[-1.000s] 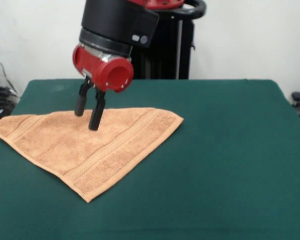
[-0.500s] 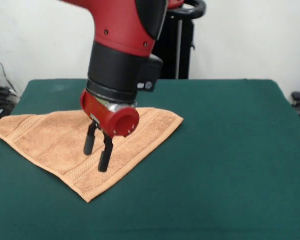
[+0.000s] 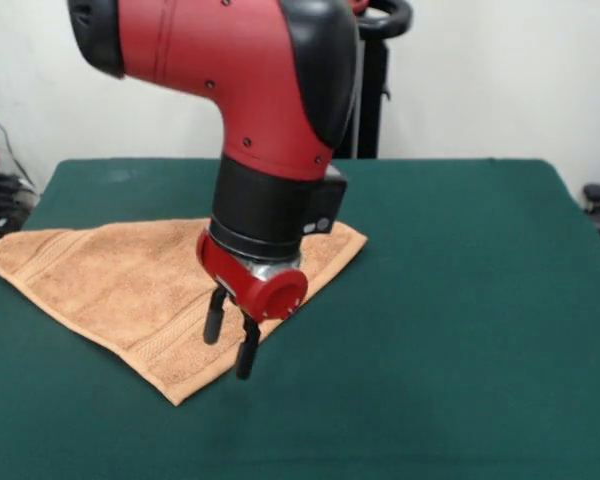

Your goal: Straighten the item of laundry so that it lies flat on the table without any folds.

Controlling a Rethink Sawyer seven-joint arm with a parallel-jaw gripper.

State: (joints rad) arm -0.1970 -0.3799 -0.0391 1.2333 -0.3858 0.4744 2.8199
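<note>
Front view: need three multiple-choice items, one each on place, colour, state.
1. Where does the towel lie on the table?
A. picture's left
B. picture's right
C. hanging off the near edge

2. What colour is the table covering?
A. grey
B. dark green
C. white

3. What state is the pincer in?
A. shut on the towel
B. open, holding nothing
C. out of view

Answers:
1 A, the towel spreads across the left half.
2 B, the cloth is dark green all over.
3 B, a gap shows between its fingers, with nothing in it.
</note>
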